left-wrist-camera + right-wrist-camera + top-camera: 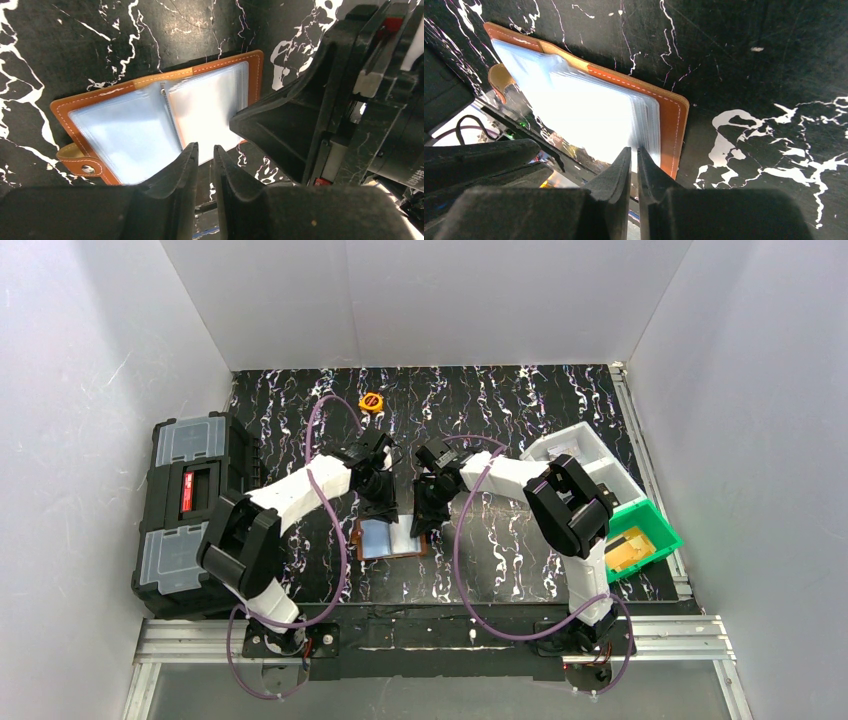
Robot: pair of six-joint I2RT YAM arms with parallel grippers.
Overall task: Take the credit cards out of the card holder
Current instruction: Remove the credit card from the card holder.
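The card holder (381, 538) lies open on the black marbled table, brown leather outside and shiny pale clear pockets up. It shows in the left wrist view (145, 122) and the right wrist view (589, 107). My left gripper (379, 502) (205, 146) hovers over its far edge at the spine, jaws almost together with nothing between them. My right gripper (428, 516) (634, 149) is shut, its tips at the right leaf's pocket edges. Orange-tan flat cards (629, 554) lie in the green bin. No card shows clearly in the pockets.
A black toolbox (185, 512) with grey lids stands at the left edge. A white tray (585, 452) and the green bin (662, 530) stand at the right. A small round orange object (371, 401) lies at the back. The two grippers are close together.
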